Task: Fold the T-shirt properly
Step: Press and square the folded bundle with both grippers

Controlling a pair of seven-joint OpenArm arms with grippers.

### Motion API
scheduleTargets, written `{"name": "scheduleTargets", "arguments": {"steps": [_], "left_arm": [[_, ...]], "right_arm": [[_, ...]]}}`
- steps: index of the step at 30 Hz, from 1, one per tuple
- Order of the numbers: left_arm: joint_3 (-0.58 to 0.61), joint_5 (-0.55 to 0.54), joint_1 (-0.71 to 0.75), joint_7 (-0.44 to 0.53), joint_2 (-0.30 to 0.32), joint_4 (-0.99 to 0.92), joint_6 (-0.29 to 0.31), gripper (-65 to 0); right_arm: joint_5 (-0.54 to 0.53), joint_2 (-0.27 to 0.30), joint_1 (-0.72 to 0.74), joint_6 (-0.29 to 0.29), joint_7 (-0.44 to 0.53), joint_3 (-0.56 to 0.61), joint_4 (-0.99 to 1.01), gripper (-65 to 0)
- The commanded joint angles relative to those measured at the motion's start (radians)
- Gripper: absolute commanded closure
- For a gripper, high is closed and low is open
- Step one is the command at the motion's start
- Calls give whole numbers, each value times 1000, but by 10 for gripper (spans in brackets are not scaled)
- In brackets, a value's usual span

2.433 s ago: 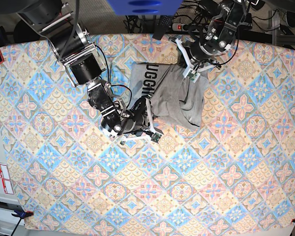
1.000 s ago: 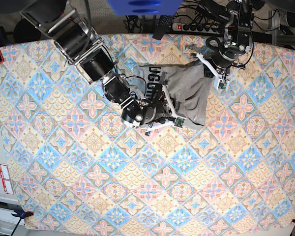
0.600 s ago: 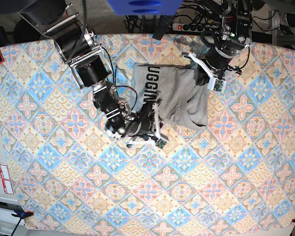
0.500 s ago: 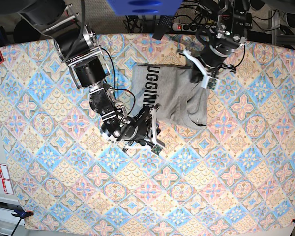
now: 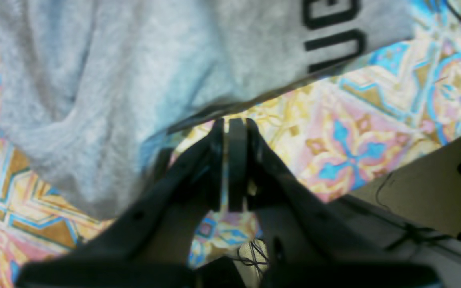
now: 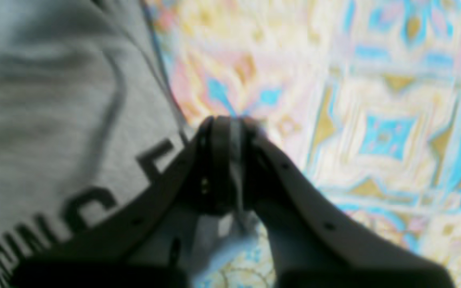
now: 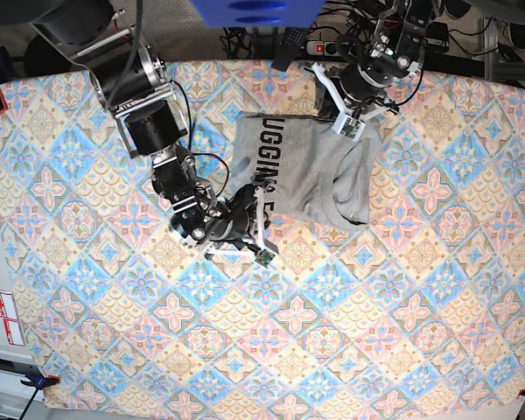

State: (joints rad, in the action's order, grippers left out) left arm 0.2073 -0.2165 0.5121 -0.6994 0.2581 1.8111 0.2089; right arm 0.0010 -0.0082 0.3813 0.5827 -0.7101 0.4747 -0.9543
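Right now one T-shirt (image 7: 302,175) lies bunched on the counter's patterned tablecloth (image 7: 402,297), its dark lettering (image 7: 264,162) facing up along one side. My two grippers flank it so I can work opposite edges. My left gripper (image 5: 230,132) sits just off the shirt's far hem, jaws pressed together on nothing. My right gripper (image 6: 230,132) sits at the lettered edge, nearly closed; a pale strip shows between the jaws, probably a pinch of fabric.

2 black arms of stacked cylindrical joints with silver collars enter from the upper left and upper right of the base view, thin black cables looped along them; each ends in white brackets and matte black tapered fingers (image 5: 236,160) with small screw holes
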Motion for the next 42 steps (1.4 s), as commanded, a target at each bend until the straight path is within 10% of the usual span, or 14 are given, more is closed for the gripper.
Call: {"name": "scheduleTargets", "arguments": {"steps": [1, 26, 42], "left_arm": [[-1, -5, -3, 16, 16, 0, 4, 0], [8, -4, -318, 14, 51, -230, 4, 0], [125, -4, -554, 13, -84, -396, 2, 0]], "right_arm": [[-8, 3, 28, 6, 17, 3, -15, -38], [-9, 204, -305, 6, -72, -4, -381, -38], [-11, 299, -522, 6, -72, -14, -756, -38]]}}
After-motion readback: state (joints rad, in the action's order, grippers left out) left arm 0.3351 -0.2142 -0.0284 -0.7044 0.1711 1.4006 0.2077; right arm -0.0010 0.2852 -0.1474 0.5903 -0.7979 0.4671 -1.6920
